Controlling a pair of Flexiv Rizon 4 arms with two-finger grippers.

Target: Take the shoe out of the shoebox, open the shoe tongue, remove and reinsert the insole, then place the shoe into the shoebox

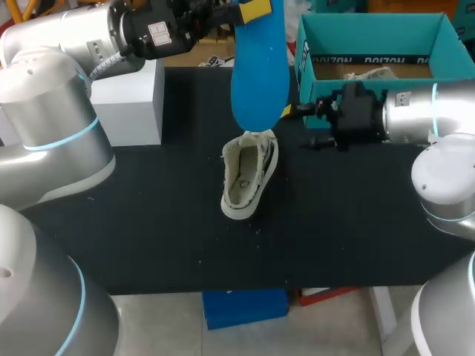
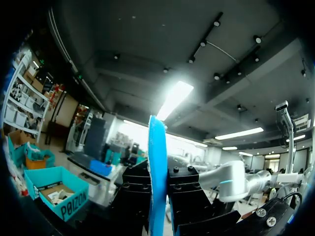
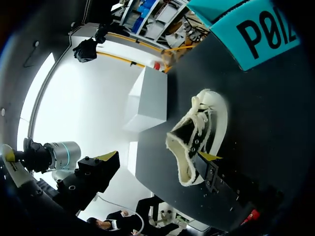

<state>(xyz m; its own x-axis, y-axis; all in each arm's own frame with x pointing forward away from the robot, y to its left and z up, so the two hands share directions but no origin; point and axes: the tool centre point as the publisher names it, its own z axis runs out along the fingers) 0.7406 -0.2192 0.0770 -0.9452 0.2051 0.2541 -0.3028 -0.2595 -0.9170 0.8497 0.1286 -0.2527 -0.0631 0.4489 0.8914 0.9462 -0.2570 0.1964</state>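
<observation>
**Insole out and hanging over the shoe; it goes back in next**

At the shoe's 10 o'clock a white box (image 1: 130, 104) stands on the black table (image 1: 148, 237), clear of the work. The left gripper (image 2: 158, 196) is clamped on the blue insole (image 1: 258, 67). In the left wrist view the insole stands edge-on, pinched between the two black fingers. It hangs nearly upright, and its lower end is well above the shoe's 12 o'clock end.

The shoe (image 1: 249, 178) lies mid-table with its mouth open and facing up. Its toe seems to point to 12 o'clock and its heel to 6. The right gripper (image 1: 297, 122) sits above the table at the shoe's 1 o'clock, by the toe end. It is fully open, and does not have the heel collar. The teal shoebox (image 1: 371, 26) stands open at 2 o'clock.

My judgement is that reinsertion is the step in hand. To do it well:

- Tip the insole so its lower end points toward the toe, not straight down.
- Feed it in low along the sole, under the tongue, with the shoe braced at the heel.
- Do not push from high up, since a soft insole will probably buckle.
- Let go only once the heel end lies flat.
</observation>
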